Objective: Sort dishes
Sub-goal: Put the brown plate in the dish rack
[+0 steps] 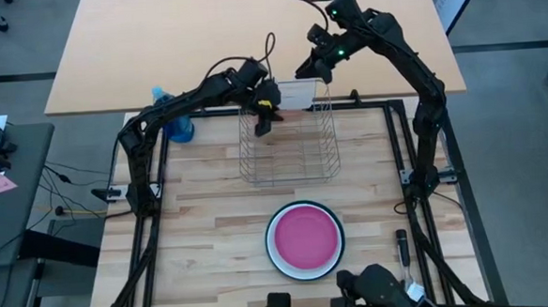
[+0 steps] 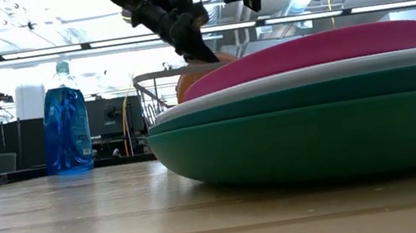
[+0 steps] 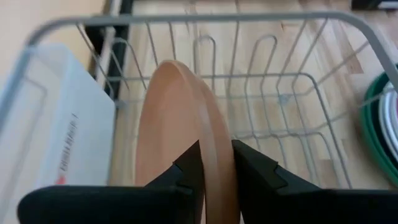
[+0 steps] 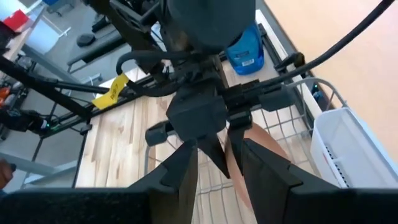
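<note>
Risk assessment: the salmon-orange plate (image 3: 180, 137) stands on edge inside the wire dish rack (image 1: 289, 143), clamped only at its upper rim. If it is not seated between two of the rack's upright wires when released, my judgement is that it could tip flat or roll along the rack floor. A white bin (image 3: 50, 143) sits just beside the plate at the rack's far end; a skewed descent could knock the plate against it. The right arm hangs close above the left arm at that same end of the rack, so any sideways correction risks contact between the two arms.

Left gripper (image 3: 214, 155): the fingers (image 3: 258, 171) are closed to a narrow gap, one on each face of the salmon-orange plate's rim, pressing on it. The plate is upright, inside the rack, toward its far end.

Right gripper (image 4: 217, 158): it hovers over the rack's far end, above the left wrist. Its fingers (image 4: 264, 165) stand apart with nothing between them; they frame the left arm and the plate edge below without touching either.

Remaining dishes: a stack (image 1: 304, 239) lies flat on the table (image 1: 202, 223), well on the near side of the rack, with the magenta-pink plate (image 2: 323, 48) on top, a white one beneath, and a dark green plate (image 2: 320, 136) at the bottom. A blue spray bottle (image 2: 65, 126) stands beyond the rack's left side.
</note>
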Robot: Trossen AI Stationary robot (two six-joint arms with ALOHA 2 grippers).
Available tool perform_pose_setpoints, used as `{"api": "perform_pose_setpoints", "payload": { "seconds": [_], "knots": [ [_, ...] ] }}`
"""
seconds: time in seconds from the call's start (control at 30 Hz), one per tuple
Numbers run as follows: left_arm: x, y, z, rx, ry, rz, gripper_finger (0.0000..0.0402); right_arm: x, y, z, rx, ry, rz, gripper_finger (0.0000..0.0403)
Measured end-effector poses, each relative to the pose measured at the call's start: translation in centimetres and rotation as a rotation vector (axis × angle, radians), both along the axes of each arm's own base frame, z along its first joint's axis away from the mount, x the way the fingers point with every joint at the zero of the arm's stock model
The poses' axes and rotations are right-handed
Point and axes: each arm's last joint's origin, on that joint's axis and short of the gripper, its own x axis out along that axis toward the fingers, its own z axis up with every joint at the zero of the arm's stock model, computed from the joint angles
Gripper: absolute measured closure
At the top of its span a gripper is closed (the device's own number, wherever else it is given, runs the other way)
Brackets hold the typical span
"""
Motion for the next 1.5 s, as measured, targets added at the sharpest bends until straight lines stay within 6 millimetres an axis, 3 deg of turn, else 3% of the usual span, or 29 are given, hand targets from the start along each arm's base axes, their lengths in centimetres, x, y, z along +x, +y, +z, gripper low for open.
{"api": "perform_pose_setpoints", "payload": {
  "seconds": [0.57, 0.87, 1.27, 1.5],
  "knots": [
    [-0.4, 1.2, 0.4, -0.134, -0.088, 0.040, 0.0336, 0.1, 0.0, 0.1, 0.008, -0.005, -0.007, 0.0275],
    [0.6, 2.6, -1.8, -0.229, -0.104, 0.057, 0.0336, 0.1, 0.0, 0.0, 0.012, -0.004, -0.005, 0.0275],
    [0.5, 2.6, -1.8, -0.247, -0.103, 0.050, 0.0336, -0.1, 0.2, -0.2, 0.028, 0.016, 0.000, 0.0275],
    [0.0, 1.1, -3.0, -0.216, 0.057, -0.038, 0.0315, -0.8, 0.9, -1.0, 0.124, 0.128, 0.000, 0.0275]
  ]
}}
